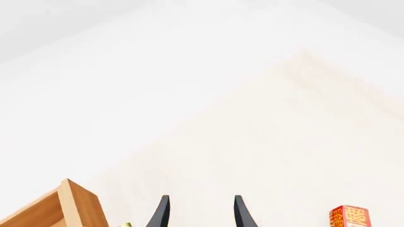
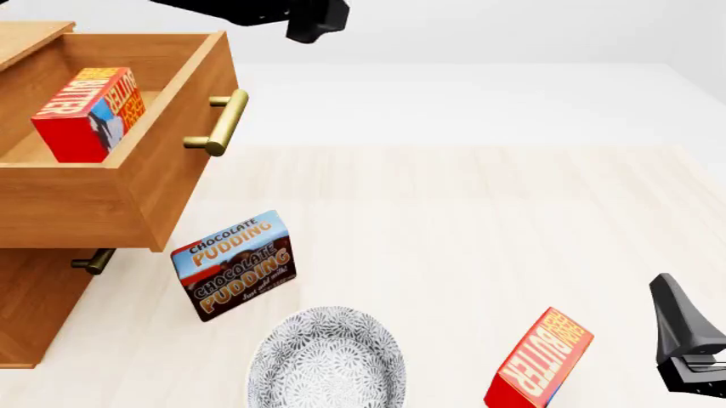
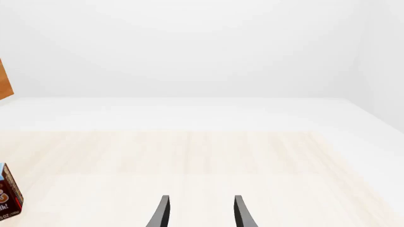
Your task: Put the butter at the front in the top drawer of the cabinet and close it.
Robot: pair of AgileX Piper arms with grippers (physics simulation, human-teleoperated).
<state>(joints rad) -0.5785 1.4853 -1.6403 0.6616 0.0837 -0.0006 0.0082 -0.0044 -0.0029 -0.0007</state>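
One butter carton (image 2: 88,115) already lies inside the top drawer (image 2: 170,170) of the cabinet (image 2: 34,314), and that drawer stands pulled out, its brass handle (image 2: 221,123) free. The placing step therefore looks finished; closing is the step in hand. The left claw (image 1: 200,213) hangs above the drawer's far corner, fingers parted and empty. The right claw (image 3: 200,213) is likewise released, low over the desk (image 2: 477,221), well apart from the cabinet. A second butter carton (image 2: 542,361) stands far from the drawer. The next move probably calls for the left claw pressing the drawer front squarely inward.
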